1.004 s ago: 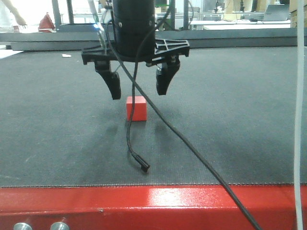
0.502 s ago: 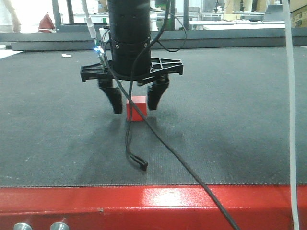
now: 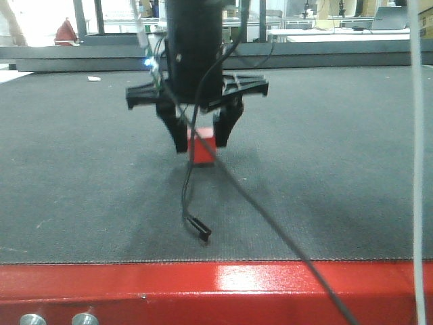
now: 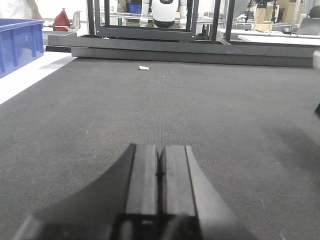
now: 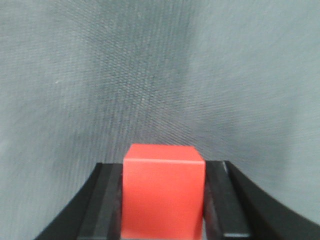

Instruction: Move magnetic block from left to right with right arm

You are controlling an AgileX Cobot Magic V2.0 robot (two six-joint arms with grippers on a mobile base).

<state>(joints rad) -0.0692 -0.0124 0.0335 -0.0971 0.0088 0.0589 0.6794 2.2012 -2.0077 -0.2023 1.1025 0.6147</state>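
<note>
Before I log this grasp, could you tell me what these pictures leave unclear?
Front view: motion blur smears right gripper and magnetic block; mat contact unclear.
Right wrist view: bottom edge cuts off the block's base; fingers cover its sides.
Left wrist view: block out of frame.

Low front view, close wrist views, shared mat (image 3: 338, 169)

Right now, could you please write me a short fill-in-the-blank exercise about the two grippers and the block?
1. The magnetic block is coloured ___.
2. It sits between the fingers of the right gripper, which is ___ on it.
3. The left gripper has its fingers pressed together and holds ___.
Missing words: red; shut; nothing.
</note>
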